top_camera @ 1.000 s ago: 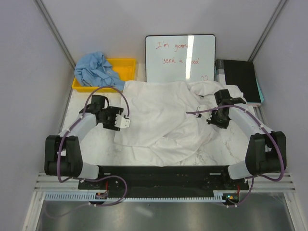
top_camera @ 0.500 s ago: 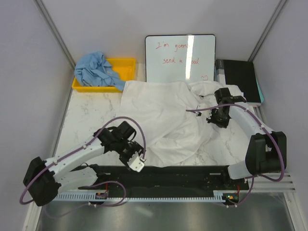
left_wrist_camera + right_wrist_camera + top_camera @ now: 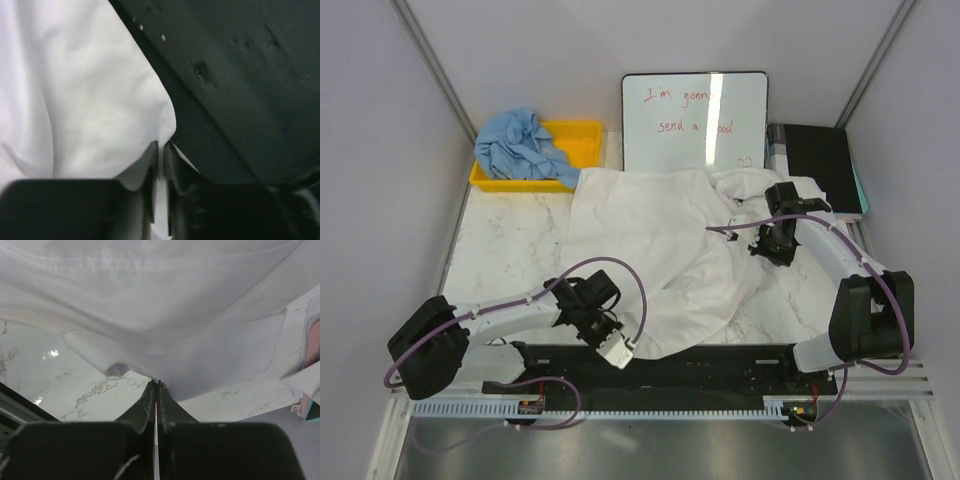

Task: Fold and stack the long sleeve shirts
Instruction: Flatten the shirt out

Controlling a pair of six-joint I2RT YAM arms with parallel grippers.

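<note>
A large white long sleeve shirt (image 3: 660, 240) lies spread and wrinkled across the marble table. My left gripper (image 3: 623, 352) is at the near edge by the black base rail, shut on the white shirt's (image 3: 90, 100) lower hem, with cloth pinched between its fingers (image 3: 150, 165). My right gripper (image 3: 767, 243) sits at the shirt's right side, shut on a fold of the white cloth (image 3: 160, 315). A crumpled light blue long sleeve shirt (image 3: 523, 147) hangs over the yellow bin at the back left.
The yellow bin (image 3: 582, 140) stands at the back left. A whiteboard (image 3: 695, 120) with red writing leans at the back centre, and a black device (image 3: 815, 165) sits at the back right. The black base rail (image 3: 700, 365) runs along the near edge.
My left arm swung from the shirt's left edge down to the near hem and its jaws closed there on the cloth. The right arm has not moved.
</note>
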